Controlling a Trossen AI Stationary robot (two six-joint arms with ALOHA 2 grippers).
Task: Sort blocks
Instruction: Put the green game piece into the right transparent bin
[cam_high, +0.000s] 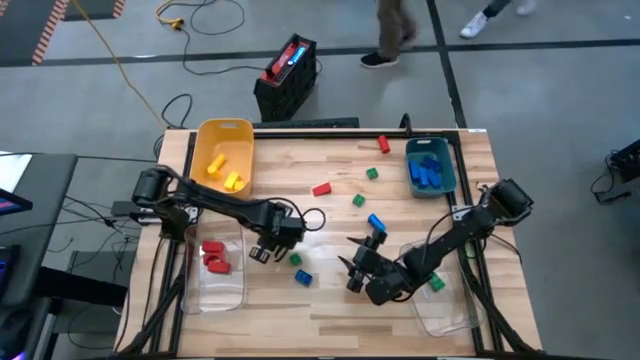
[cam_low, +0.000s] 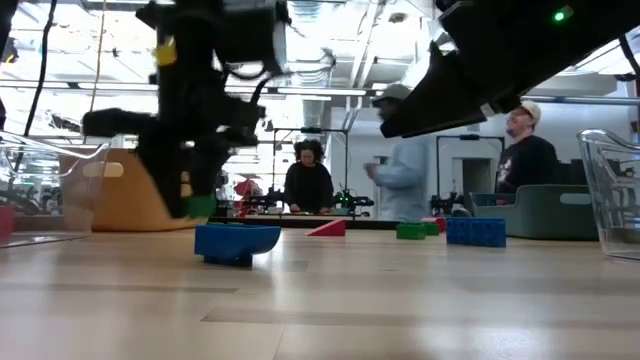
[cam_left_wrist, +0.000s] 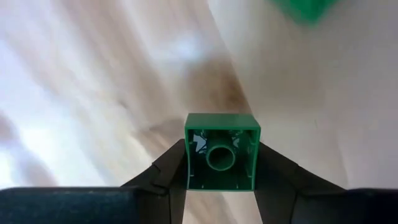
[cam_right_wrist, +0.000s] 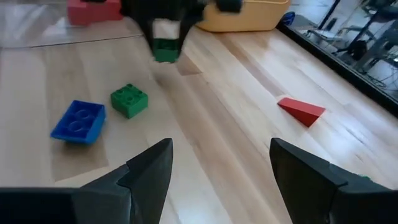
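Left hand (cam_left_wrist: 221, 186): fingers closed on a green block (cam_left_wrist: 222, 151), one against each side, block lifted clear of the surface (cam_high: 330, 300) at centre-left.
Right hand (cam_right_wrist: 217, 168): part open, empty — waits right of centre.
Grip: squeeze squarely; block sits at the fingertips, may twist.
Carry: lift clear of the loose green block (cam_right_wrist: 129, 99) and blue block (cam_right_wrist: 78, 121) — then let go over the table.
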